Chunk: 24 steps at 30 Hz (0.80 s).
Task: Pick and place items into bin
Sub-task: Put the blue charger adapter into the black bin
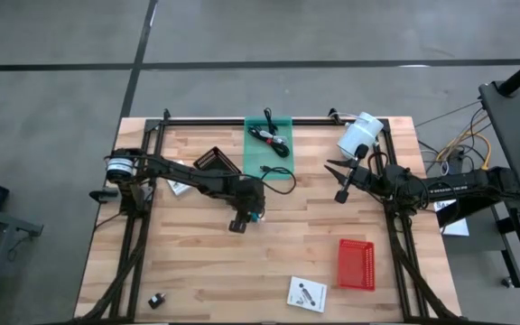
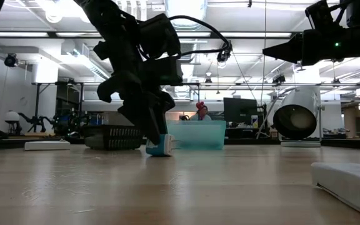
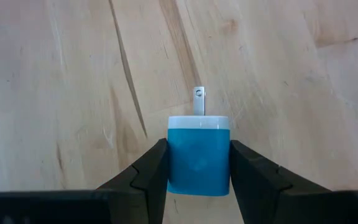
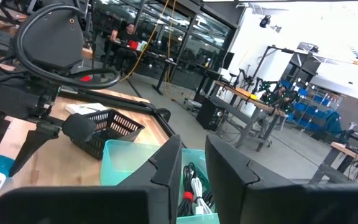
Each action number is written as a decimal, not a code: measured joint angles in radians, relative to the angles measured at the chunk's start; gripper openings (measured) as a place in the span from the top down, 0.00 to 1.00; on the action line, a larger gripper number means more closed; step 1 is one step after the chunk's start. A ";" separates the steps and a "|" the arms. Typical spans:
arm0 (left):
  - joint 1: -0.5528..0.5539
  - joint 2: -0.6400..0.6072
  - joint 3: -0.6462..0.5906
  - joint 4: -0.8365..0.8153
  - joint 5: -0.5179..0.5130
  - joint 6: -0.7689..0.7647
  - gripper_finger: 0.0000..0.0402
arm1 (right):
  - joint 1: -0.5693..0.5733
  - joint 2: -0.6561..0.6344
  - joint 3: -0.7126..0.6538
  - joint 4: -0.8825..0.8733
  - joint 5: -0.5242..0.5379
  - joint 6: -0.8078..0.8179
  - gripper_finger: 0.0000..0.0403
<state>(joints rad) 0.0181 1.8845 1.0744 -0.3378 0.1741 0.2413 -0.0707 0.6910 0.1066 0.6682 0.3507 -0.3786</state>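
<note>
Cables (image 1: 272, 137) lie in the bin (image 1: 286, 181), basket (image 1: 216, 162) to its left.

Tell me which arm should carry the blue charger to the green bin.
Left. Its gripper already has fingers against both sides of the blue charger on the table. The right gripper hangs empty, beside the green bin.

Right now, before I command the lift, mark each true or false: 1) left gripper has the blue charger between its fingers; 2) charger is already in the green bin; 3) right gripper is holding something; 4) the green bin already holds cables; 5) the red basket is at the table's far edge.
1) True: the left gripper is closed on the blue charger.
2) False: it sits on the table, short of the green bin.
3) False: the right gripper is empty and raised.
4) True: cables lie inside.
5) False: the red basket is near the front edge.
</note>
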 joint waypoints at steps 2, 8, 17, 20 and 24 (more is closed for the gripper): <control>0.000 0.009 0.000 0.000 0.000 0.000 0.68 | 0.000 0.000 0.000 0.000 0.000 -0.001 0.85; 0.000 -0.022 0.000 -0.001 -0.007 0.000 0.68 | 0.000 0.000 0.000 -0.001 0.000 -0.014 0.85; 0.000 -0.134 -0.001 -0.047 -0.025 0.000 0.68 | 0.000 0.000 0.000 -0.006 0.000 -0.014 0.86; 0.000 -0.165 0.003 -0.047 -0.033 0.000 0.68 | 0.000 0.000 0.000 -0.007 0.000 -0.014 0.86; 0.000 -0.177 0.001 -0.069 -0.036 -0.001 0.68 | 0.000 0.000 0.000 -0.007 0.000 -0.014 0.86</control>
<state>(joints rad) 0.0181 1.7076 1.0756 -0.4071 0.1380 0.2405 -0.0704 0.6910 0.1066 0.6613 0.3504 -0.3931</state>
